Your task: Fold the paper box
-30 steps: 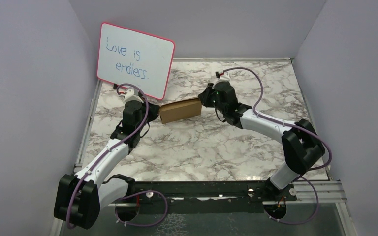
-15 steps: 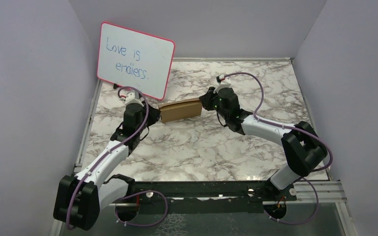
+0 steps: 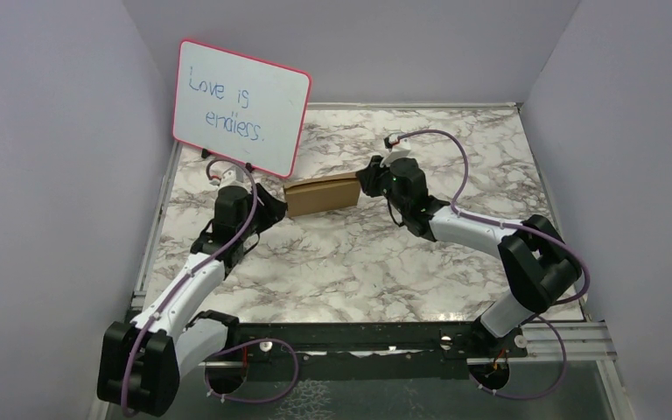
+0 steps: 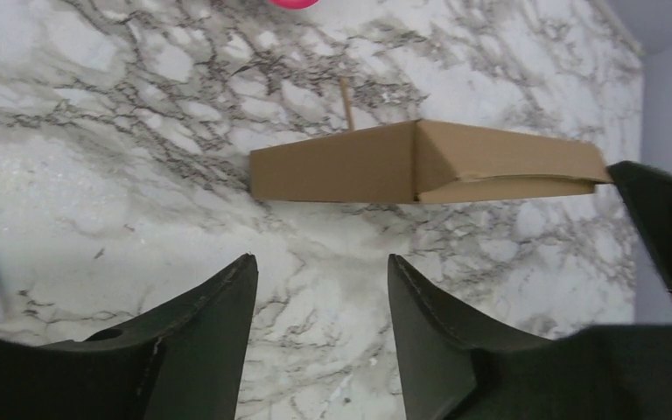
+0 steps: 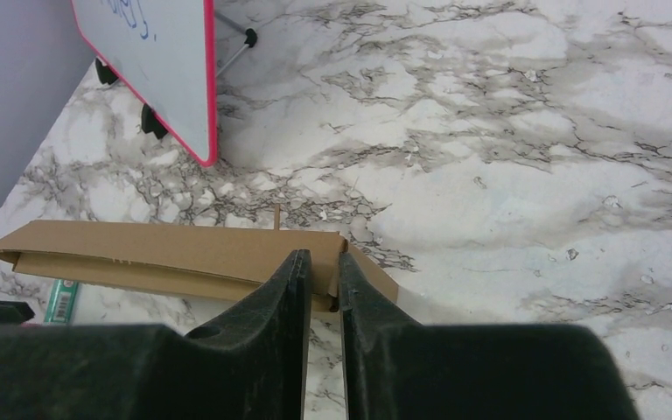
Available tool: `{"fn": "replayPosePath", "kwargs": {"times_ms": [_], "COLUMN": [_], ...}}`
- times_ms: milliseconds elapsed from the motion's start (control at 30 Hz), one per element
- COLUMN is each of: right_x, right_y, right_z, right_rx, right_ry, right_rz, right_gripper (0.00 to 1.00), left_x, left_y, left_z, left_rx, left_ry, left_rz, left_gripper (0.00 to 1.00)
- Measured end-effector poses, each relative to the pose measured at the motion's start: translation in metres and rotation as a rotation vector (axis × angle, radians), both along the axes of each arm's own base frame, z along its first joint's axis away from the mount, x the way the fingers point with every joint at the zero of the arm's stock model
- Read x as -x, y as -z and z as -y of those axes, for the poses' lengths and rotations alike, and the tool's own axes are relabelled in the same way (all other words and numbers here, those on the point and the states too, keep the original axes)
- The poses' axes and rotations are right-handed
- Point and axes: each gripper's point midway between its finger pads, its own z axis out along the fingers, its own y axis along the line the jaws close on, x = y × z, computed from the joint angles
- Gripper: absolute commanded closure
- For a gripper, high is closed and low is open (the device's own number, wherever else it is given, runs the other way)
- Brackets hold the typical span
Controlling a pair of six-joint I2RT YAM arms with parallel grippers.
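Note:
The paper box [image 3: 322,194] is a partly folded brown cardboard box lying on the marble table behind the middle. In the left wrist view the paper box [image 4: 420,162] shows a folded end panel and a long side. My right gripper [image 3: 367,180] is at its right end. In the right wrist view the gripper [image 5: 324,255] is closed narrowly on the end flap of the box [image 5: 157,254]. My left gripper [image 3: 269,203] stands just off the box's left end. Its jaws [image 4: 319,261] are open with only marble between them, a short way from the cardboard.
A pink-framed whiteboard [image 3: 241,107] with handwriting stands on legs at the back left, just behind the box and my left gripper. A green-labelled marker [image 5: 59,300] lies on the table near the box's left end. Grey walls enclose the table on three sides.
My left gripper has opened and pulled back slightly from the box's left end. The right gripper stays on the right end, and the box has barely shifted.

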Motion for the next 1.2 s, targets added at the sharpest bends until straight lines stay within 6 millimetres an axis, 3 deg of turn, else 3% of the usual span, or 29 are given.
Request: {"fn": "replayPosePath", "kwargs": {"times_ms": [133, 300, 467, 600, 833, 933, 1100, 1200], "right_x": [0.002, 0.005, 0.007, 0.008, 0.009, 0.009, 0.01, 0.01], "right_y": [-0.001, -0.001, -0.002, -0.002, -0.001, -0.001, -0.001, -0.001], "right_z": [-0.003, -0.005, -0.006, -0.007, -0.007, -0.006, -0.006, -0.006], "right_rx": [0.002, 0.003, 0.001, 0.0, -0.005, -0.007, -0.007, -0.007], "right_ry": [-0.025, -0.046, -0.056, -0.064, -0.062, -0.061, -0.062, -0.063], "right_rz": [0.004, 0.003, 0.003, 0.001, -0.005, -0.006, -0.009, -0.01], "right_gripper": [0.77, 0.76, 0.76, 0.76, 0.76, 0.76, 0.76, 0.76], "left_x": [-0.003, -0.015, -0.027, -0.032, -0.04, -0.041, -0.04, -0.04], "left_y": [-0.035, -0.058, -0.043, -0.027, -0.031, -0.03, -0.03, -0.035], "left_z": [0.007, 0.012, 0.016, 0.02, 0.019, 0.014, 0.009, 0.009], "left_rx": [0.061, 0.12, 0.157, 0.166, 0.199, 0.229, 0.276, 0.302], "left_ry": [0.011, 0.001, -0.008, -0.012, -0.012, -0.016, -0.015, -0.008], "left_rz": [0.071, 0.116, 0.068, 0.02, 0.051, 0.059, 0.058, 0.064], "left_gripper": [0.24, 0.21, 0.24, 0.32, 0.45, 0.42, 0.25, 0.23]}}
